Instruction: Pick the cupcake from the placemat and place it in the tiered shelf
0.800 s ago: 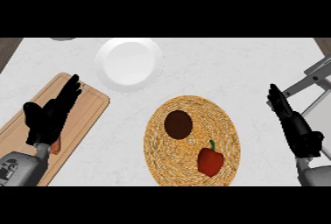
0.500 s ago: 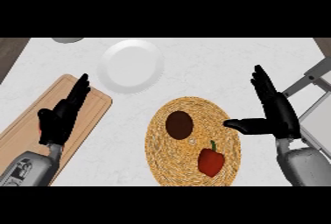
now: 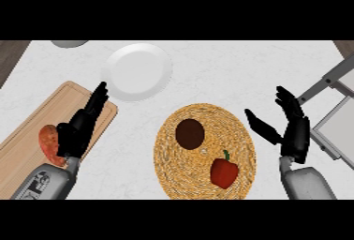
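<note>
We count one round woven placemat at the centre of the white counter, and on it two things: one dark brown cupcake toward the mat's 11 o'clock, seen from straight above so only its round top shows, and one red bell pepper with a green stem toward 5 o'clock. The two lie near each other but apart.

One white plate sits at 11 o'clock from the mat. One wooden cutting board lies at 9 o'clock, cut off by the view's left edge, and on it one reddish round thing is half hidden under our left hand; we cannot tell what it is. That hand is above the board with fingers straight and released, holding nothing.

Our right hand is at 3 o'clock of the mat, fingers extended, thumb spread toward the mat, holding nothing and clear of the cupcake.

The grey tiered shelf is cropped at the right edge. One grey object is cut off at the top left. No writing is legible.
</note>
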Action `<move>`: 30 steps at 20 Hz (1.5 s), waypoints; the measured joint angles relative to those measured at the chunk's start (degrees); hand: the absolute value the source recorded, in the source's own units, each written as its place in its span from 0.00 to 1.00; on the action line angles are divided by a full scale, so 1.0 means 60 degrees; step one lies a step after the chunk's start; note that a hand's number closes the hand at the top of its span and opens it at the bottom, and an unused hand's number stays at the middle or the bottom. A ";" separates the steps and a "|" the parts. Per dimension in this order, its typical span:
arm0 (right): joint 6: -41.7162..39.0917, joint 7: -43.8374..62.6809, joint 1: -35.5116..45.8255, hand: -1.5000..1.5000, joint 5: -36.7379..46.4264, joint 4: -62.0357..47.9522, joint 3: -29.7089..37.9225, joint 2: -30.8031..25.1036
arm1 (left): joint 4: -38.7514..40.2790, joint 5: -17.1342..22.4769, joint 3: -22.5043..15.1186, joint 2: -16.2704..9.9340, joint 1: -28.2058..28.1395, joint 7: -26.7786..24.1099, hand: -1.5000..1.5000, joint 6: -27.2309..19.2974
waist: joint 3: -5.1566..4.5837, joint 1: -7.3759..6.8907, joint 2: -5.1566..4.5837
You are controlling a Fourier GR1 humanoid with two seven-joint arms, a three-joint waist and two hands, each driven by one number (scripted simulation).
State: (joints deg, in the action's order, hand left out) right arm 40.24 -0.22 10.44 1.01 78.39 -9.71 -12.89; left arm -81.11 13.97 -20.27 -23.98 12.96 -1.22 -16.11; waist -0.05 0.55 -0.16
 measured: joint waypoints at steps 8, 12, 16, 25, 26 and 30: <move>-0.0289 -0.0971 -0.0721 0.00 -0.0144 0.1013 -0.0492 0.0714 | 0.0128 -0.0349 0.0065 0.0442 0.0031 -0.0004 0.50 0.0067 | 0.0005 -0.0042 0.0034; -0.0946 0.0690 -0.0544 0.00 0.0625 0.1727 -0.1339 -0.0133 | 0.0197 -0.0472 0.0078 0.0568 0.0130 0.0099 0.50 0.0075 | -0.0006 -0.0043 0.0052; -0.1497 0.3113 0.0124 0.00 0.1583 0.2638 -0.1964 -0.0854 | 0.0005 -0.0590 0.0085 0.0583 0.0043 0.0171 0.50 0.0091 | -0.0014 -0.0069 0.0071; -0.4321 0.8066 0.2055 0.00 0.2639 0.3813 -0.3319 -0.1875 | 0.0066 -0.0680 0.0209 0.0693 0.0025 0.0164 0.50 0.0189 | -0.0028 -0.0130 0.0084; -0.4667 0.8588 0.2319 0.00 0.2740 0.3859 -0.3491 -0.1896 | 0.0078 -0.0683 0.0219 0.0709 0.0046 0.0168 0.50 0.0208 | -0.0028 -0.0136 0.0081; -0.5828 1.0123 0.3112 0.00 0.2908 0.4282 -0.3910 -0.1866 | 0.0051 -0.0748 0.0253 0.0720 -0.0059 0.0136 0.50 0.0299 | -0.0018 -0.0124 0.0077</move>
State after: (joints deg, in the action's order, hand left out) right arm 5.27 60.52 29.11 18.46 104.08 -33.17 -24.09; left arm -80.81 9.48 -18.76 -19.66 12.61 -0.41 -14.31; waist -0.16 -0.20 0.30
